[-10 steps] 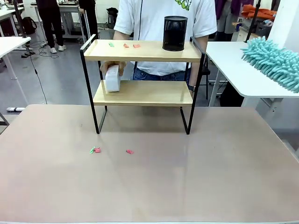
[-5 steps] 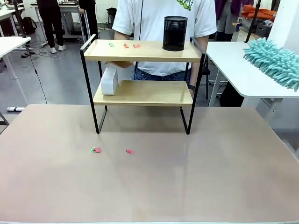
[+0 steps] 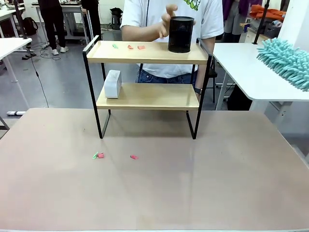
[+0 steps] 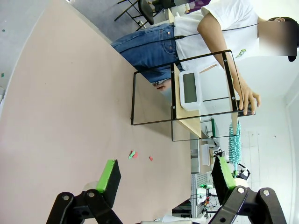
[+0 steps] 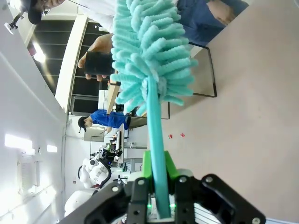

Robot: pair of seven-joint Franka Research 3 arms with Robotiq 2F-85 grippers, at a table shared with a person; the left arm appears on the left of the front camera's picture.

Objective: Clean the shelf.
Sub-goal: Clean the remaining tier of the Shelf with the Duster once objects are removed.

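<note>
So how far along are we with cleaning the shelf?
Done: the right gripper is shut on the duster, held off to the right of the shelf. In hand: a person's hand is on the black mesh cup on the top board. Left: coloured scraps lie on that board, unswept; the left gripper is open, holding nothing.

Nothing legible so far. The green print (image 3: 192, 4) on the person's shirt (image 3: 154, 17) is cut off, unreadable.
</note>
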